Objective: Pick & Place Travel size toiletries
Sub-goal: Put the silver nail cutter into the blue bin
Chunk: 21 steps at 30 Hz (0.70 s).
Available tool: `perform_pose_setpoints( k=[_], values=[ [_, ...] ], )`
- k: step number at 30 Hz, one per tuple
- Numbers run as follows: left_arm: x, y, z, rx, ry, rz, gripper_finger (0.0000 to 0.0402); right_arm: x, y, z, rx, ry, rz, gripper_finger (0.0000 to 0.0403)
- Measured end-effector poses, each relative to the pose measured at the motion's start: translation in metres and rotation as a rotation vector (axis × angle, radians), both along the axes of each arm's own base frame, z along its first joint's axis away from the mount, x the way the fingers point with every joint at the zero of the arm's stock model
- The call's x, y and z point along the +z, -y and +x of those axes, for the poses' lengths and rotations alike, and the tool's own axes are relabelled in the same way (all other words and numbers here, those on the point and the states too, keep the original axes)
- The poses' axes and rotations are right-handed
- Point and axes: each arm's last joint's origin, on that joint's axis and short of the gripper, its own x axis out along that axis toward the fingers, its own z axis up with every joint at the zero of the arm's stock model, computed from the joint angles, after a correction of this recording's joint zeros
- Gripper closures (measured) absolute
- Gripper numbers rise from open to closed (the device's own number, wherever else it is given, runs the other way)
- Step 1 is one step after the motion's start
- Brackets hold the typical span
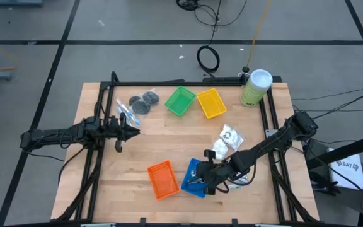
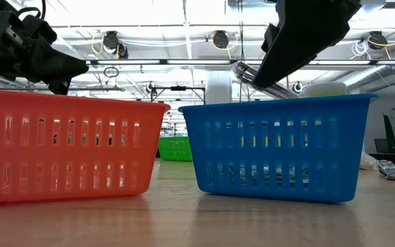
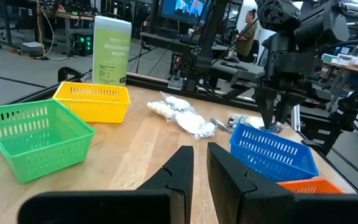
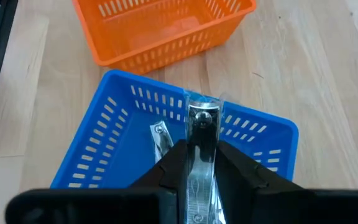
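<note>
My right gripper (image 4: 201, 149) hangs over the blue tray (image 1: 191, 171), shut on a slim silver toiletry in clear wrap (image 4: 202, 121). A second silver item (image 4: 160, 138) lies on the tray's floor. White packets (image 1: 229, 140) lie on the table right of centre. Dark round discs (image 1: 144, 102) and clear sticks (image 1: 126, 113) lie at the far left. My left gripper (image 3: 199, 165) waits level at the table's left side, shut on nothing. My right gripper pinches the silver item between its two fingers (image 4: 178, 155). The item lies across the fingers, and its free end (image 4: 202, 115) sticks out past the tips. The fingers slant down from the table's right side. The item is clear of the blue tray, above its rim (image 2: 252, 73).
An orange tray (image 1: 162, 180) stands just left of the blue one. A green tray (image 1: 179, 101) and a yellow tray (image 1: 211, 103) stand at the far middle. A tall pale green canister (image 1: 255, 87) stands at the far right corner. Bare wood lies between the trays.
</note>
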Motion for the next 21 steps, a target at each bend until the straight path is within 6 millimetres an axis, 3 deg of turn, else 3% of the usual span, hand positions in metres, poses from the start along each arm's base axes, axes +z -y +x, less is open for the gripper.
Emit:
perform_pose_setpoints(
  k=[10, 21],
  values=[
    [-0.0001, 0.0, 0.0, 0.0, 0.0, 0.0, 0.0357, 0.0007, 0.0002, 0.0011, 0.0, 0.012, 0.005, 0.0305],
    [0.0, 0.0, 0.0, 0.0, 0.0, 0.0, 0.0357, 0.0008, 0.0, 0.0013, 0.038, 0.014, -0.025, 0.0307]
  ],
)
